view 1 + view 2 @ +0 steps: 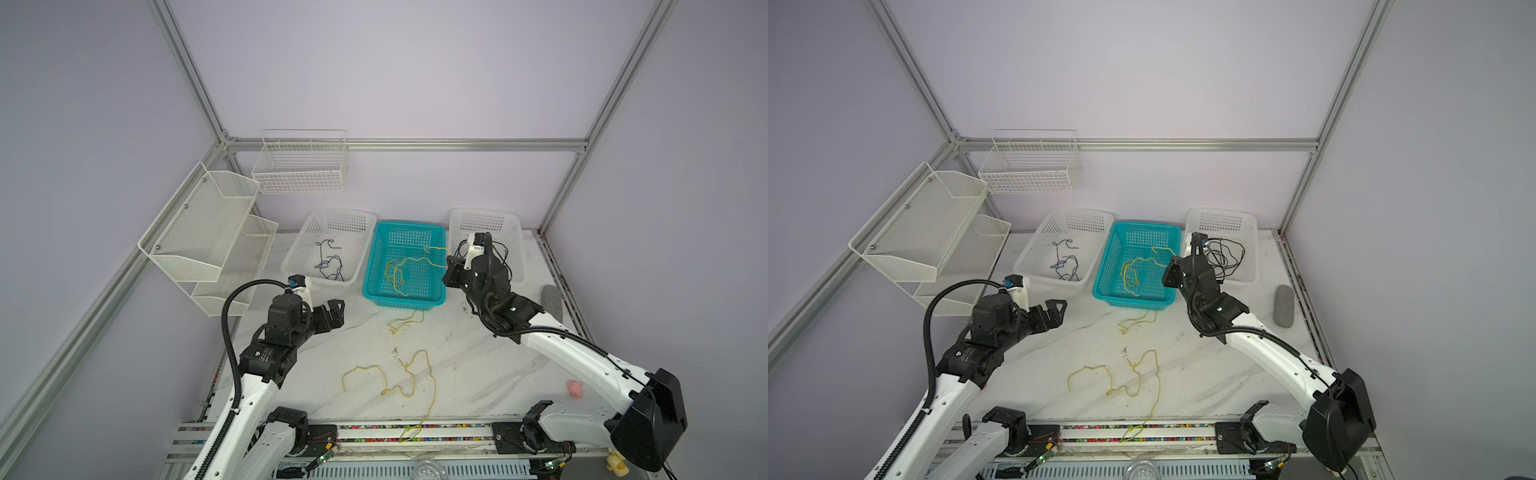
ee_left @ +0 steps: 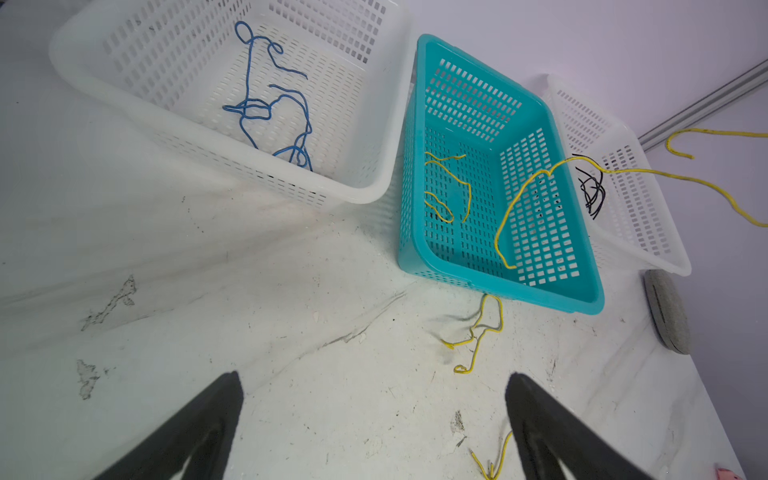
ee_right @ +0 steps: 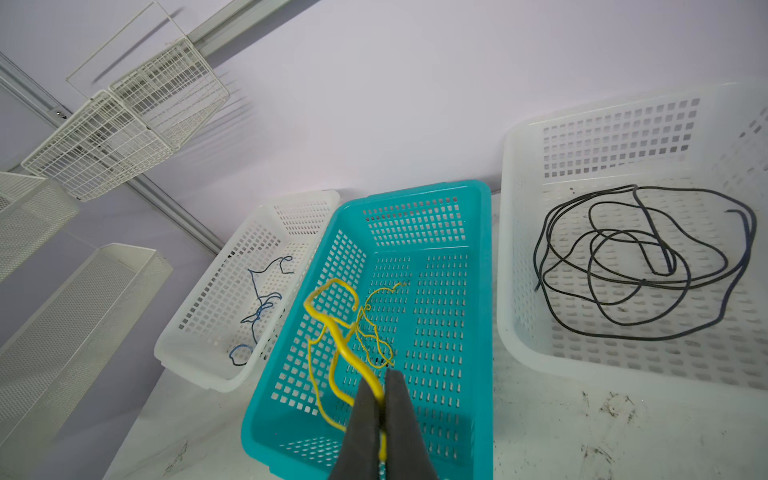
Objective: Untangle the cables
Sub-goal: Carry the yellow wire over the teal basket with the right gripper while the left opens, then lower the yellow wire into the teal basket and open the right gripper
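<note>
Marble-patterned table [image 1: 478, 365] filled both top views, with three baskets in a row along its 12 o'clock edge: a left white basket [image 1: 302, 243] toward 11 o'clock, a teal basket [image 1: 411, 225] just beside it at 12, and a right white basket [image 1: 484, 220] toward 1 o'clock. Left gripper [image 2: 374, 378] hovered over bare tabletop near 9 o'clock, just off the left white basket's 6 o'clock corner, its jaws spread wide and holding nothing. Right gripper [image 3: 380, 380] hung at the teal basket's 3 o'clock rim, jaws pinched together on a yellow cable [image 3: 338, 336] that drooped from the fingertips in loops over the basket's inside, where more thin yellow strands lay on the floor. A black cable [image 3: 640, 282] lay coiled in the right white basket, and a blue cable [image 2: 266, 109] lay in loose bends in the left white basket. On the table, a short yellow cable [image 1: 409, 321] lay just at 6 o'clock of the teal basket, and a long yellow cable [image 1: 434, 384] wandered from the centre toward 6 o'clock, its end over the front rail.
</note>
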`<state>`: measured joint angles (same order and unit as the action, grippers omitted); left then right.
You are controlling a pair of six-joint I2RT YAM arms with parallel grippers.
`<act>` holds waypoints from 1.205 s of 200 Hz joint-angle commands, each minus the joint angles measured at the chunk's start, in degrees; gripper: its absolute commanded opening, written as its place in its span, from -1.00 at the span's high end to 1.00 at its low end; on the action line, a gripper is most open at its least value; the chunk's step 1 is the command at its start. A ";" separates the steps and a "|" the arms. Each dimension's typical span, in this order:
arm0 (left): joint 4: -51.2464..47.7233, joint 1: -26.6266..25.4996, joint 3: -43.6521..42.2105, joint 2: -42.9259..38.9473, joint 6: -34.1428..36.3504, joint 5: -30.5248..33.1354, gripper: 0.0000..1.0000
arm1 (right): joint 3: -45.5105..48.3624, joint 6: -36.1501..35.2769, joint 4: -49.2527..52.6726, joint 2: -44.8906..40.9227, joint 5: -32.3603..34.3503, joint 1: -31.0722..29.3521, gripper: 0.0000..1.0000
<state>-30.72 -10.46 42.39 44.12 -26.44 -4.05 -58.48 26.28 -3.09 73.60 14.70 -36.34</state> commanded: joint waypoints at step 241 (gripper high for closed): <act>1.46 0.25 -2.69 -0.60 0.34 3.09 -1.00 | -5.51 4.67 -3.05 9.73 -9.07 2.07 0.07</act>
<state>-30.94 -10.46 42.37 43.59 -26.37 -1.26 -63.20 31.22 -6.72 86.65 6.61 -34.39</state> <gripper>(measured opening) 0.997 0.418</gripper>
